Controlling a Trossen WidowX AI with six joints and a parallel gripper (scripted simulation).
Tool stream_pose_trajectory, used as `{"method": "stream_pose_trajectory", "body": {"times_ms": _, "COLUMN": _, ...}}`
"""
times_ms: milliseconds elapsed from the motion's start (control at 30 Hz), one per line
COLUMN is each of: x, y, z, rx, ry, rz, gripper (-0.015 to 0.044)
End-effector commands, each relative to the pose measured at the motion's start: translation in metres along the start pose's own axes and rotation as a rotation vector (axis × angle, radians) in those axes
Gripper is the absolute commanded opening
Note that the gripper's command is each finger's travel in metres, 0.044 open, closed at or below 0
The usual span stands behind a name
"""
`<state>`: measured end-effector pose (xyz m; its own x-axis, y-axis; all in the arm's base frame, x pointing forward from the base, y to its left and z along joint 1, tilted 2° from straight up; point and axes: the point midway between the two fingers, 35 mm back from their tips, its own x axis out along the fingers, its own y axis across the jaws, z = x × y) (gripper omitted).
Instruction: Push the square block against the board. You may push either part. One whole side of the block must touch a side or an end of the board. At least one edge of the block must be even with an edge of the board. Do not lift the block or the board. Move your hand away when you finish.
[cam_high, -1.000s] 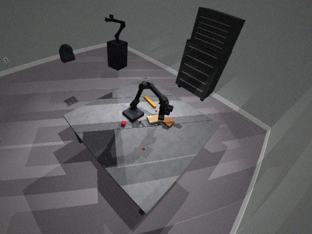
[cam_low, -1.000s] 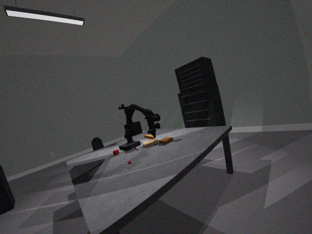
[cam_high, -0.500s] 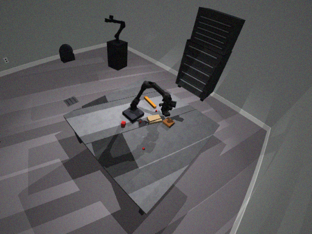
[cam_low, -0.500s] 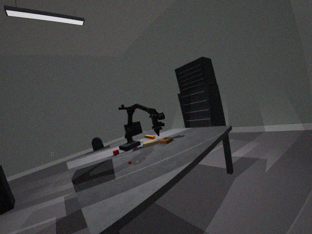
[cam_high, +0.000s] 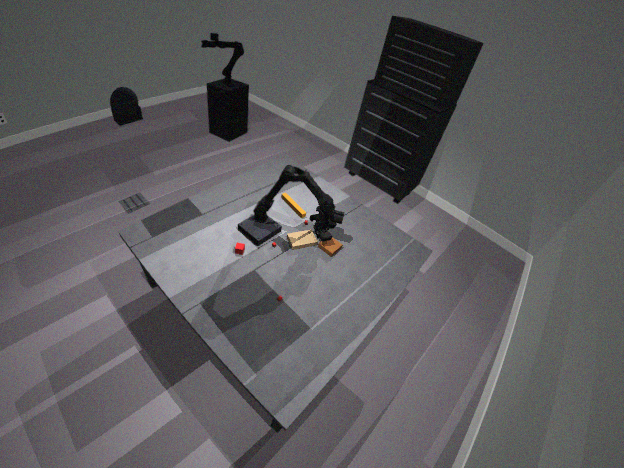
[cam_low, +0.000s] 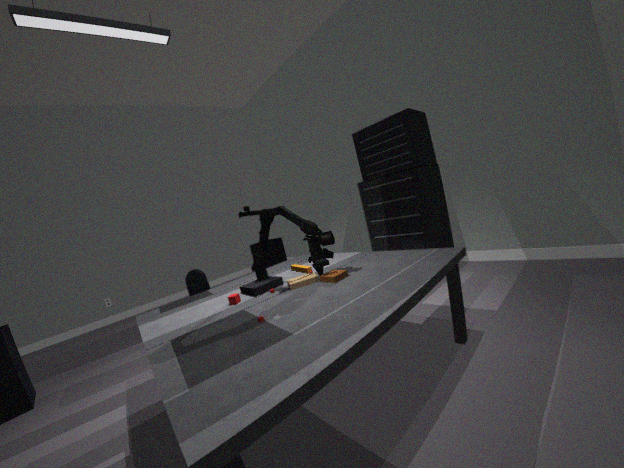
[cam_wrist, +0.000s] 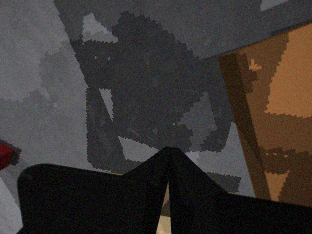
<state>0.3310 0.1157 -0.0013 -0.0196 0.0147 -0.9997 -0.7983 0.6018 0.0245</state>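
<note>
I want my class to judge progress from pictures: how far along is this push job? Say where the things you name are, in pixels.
Little looks done: the block (cam_high: 330, 246) (cam_low: 334, 276) (cam_wrist: 287, 95) and board (cam_high: 301, 239) (cam_low: 302, 281) both lie on the table, skewed to each other. In hand: the shut end effector (cam_high: 325, 236) (cam_low: 320, 273) (cam_wrist: 171, 153) is down beside the block, holding nothing. Left: one whole side touching, an edge even, then the arm moved away.

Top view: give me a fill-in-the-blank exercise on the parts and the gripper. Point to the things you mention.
1. The orange-brown block (cam_high: 330, 246) (cam_low: 334, 276) (cam_wrist: 285, 100) lies flat on the ____.
2. The gripper (cam_high: 325, 237) (cam_low: 320, 273) (cam_wrist: 171, 153) has its fingers ____.
3. The long bar (cam_high: 293, 205) (cam_low: 301, 268) behind the pale piece (cam_high: 301, 240) (cam_low: 302, 282) (cam_wrist: 163, 226) is ____.

Missing words: table; shut; yellow.
</note>
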Motion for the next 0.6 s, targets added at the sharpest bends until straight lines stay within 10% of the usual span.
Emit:
{"method": "stream_pose_trajectory", "body": {"times_ms": 0, "x": 0.000, "y": -0.001, "z": -0.003, "rx": -0.005, "ry": -0.006, "rz": -0.007, "gripper": 0.0000}}
{"method": "stream_pose_trajectory", "body": {"times_ms": 567, "x": 0.000, "y": -0.003, "z": -0.025, "rx": -0.005, "ry": -0.004, "rz": -0.008, "gripper": 0.0000}}
